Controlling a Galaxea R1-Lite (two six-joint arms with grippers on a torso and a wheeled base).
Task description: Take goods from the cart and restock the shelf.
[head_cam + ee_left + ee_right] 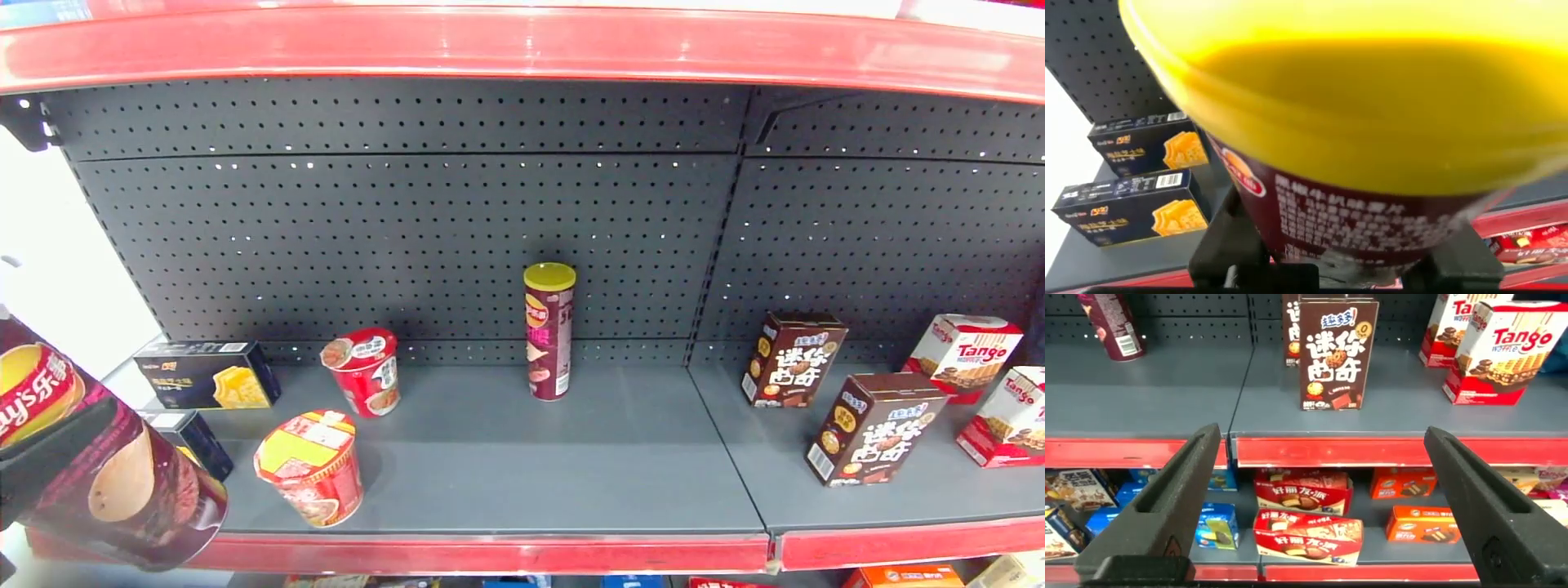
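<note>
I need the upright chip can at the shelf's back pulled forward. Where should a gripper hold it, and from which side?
Probably around the chip can at mid-height, below its yellow lid, coming level from the front of the shelf. It stands upright, a narrow cylinder with bare shelf either side; the shelf above would hamper a top-down reach.

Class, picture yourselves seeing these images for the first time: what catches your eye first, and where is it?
A dark red chip canister looms at the near left, gripped in the left hand, with its yellow lid close to the left wrist camera. A second canister stands upright, alone in the middle of the shelf. The right hand hangs open in front of a brown box.
</note>
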